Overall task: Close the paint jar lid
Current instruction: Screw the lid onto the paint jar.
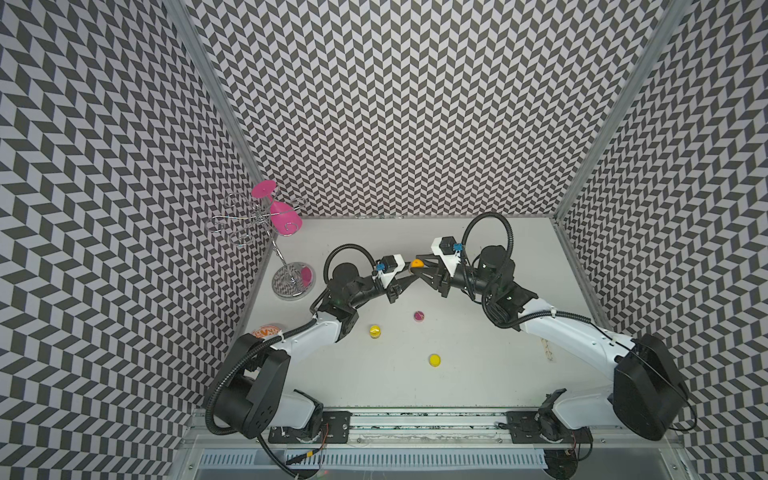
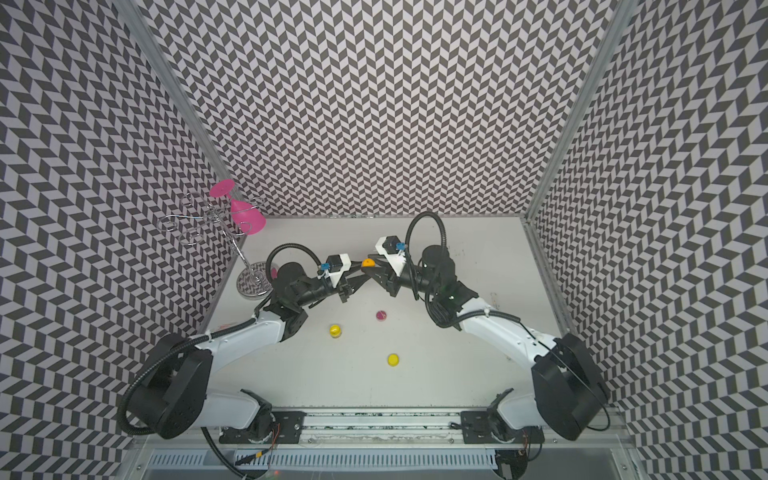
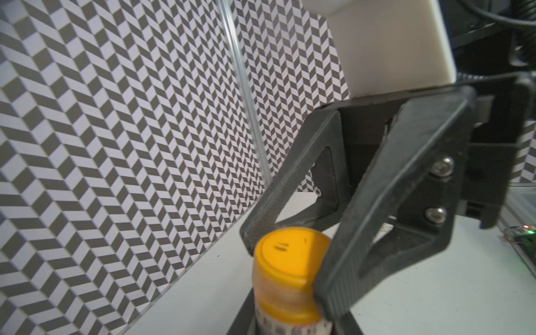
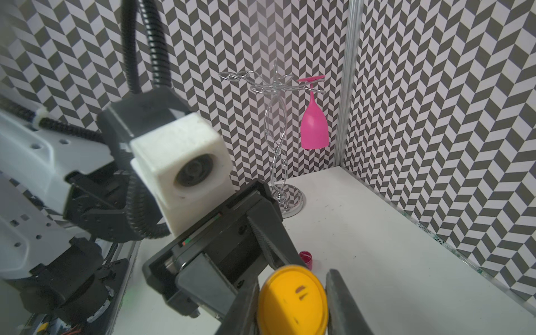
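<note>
gripping the round orange jar (image 3: 285,310) by its body, left gripper (image 1: 408,271) clamped tight, between both arms near the back of the matte white table (image 1: 478,386). right gripper (image 4: 293,301), ribbed black fingers (image 3: 362,246), pinches its smooth orange lid (image 3: 290,255). loose on the table: one yellow jar (image 1: 375,331), one yellow cap (image 1: 434,360), one magenta pot (image 1: 419,316).

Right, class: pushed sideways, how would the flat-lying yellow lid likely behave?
The yellow lid lies flat, so it would probably slide on the smooth table, not roll. Small and plastic-looking: likely light and stiff.
</note>
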Action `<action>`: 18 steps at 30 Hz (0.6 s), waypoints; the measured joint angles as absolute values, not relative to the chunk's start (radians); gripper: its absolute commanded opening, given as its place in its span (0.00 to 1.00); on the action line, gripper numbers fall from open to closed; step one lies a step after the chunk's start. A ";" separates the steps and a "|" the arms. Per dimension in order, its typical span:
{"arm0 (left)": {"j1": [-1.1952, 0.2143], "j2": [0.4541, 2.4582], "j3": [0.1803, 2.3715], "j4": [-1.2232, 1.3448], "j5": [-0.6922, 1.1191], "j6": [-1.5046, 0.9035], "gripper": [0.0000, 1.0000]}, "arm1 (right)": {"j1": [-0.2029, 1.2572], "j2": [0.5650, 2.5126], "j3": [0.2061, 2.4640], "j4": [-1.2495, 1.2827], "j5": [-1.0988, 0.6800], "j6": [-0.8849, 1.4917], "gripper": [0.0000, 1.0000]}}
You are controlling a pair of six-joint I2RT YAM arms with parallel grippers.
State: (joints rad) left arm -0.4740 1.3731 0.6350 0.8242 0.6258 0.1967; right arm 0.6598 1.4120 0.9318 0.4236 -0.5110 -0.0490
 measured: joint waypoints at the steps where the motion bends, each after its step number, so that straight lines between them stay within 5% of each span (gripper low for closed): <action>1: -0.478 1.360 0.620 0.830 0.591 0.205 0.25 | 0.673 1.419 0.934 0.432 -0.485 -0.032 0.04; 18: -0.527 1.238 0.502 0.897 0.066 0.366 0.25 | 0.894 1.582 1.135 0.385 0.035 0.338 0.00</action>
